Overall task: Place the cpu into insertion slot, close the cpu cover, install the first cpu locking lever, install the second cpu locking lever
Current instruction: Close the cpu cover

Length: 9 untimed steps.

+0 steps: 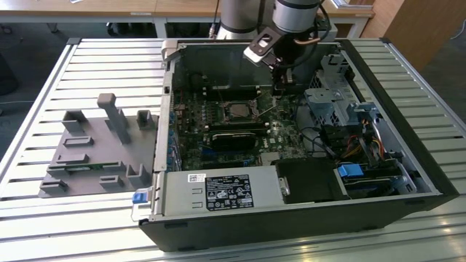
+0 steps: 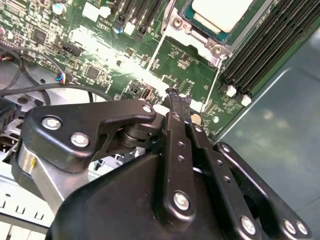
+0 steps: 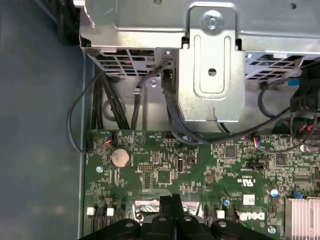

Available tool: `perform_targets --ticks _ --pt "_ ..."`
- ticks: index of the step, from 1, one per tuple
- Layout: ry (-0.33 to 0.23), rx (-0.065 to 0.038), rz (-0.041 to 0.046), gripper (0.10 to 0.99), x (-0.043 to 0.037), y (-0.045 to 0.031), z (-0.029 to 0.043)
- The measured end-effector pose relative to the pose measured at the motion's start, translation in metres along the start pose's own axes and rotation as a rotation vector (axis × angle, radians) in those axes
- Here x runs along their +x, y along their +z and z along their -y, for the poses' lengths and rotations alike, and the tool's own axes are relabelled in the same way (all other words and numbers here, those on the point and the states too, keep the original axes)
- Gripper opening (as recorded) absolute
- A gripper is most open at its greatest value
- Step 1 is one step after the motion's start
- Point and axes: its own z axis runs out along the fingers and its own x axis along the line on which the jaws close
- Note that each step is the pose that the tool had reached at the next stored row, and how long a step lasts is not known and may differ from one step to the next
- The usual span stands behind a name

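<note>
Pinched together on nothing, the gripper (image 2: 174, 97) hovered over the motherboard (image 2: 190, 65) just beside the cpu (image 2: 220, 12), which sat framed by its cover (image 2: 176, 25). Locking seemed the step in hand, needing fine aim.

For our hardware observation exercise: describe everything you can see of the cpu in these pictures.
The cpu is a small flat square chip with a pale, silvery metal top and rounded corners; a thin green edge shows beneath it. It lies flat on the green motherboard, ringed by a silver metal frame with screws, beside long black slots. The gripper is apart from it, not touching.
</note>
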Motion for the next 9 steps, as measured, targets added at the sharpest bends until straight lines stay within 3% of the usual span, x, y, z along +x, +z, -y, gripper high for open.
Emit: perform_targets --ticks 9 --pt "0.0 0.005 0.0001 0.122 0.0056 0.004 -0.011"
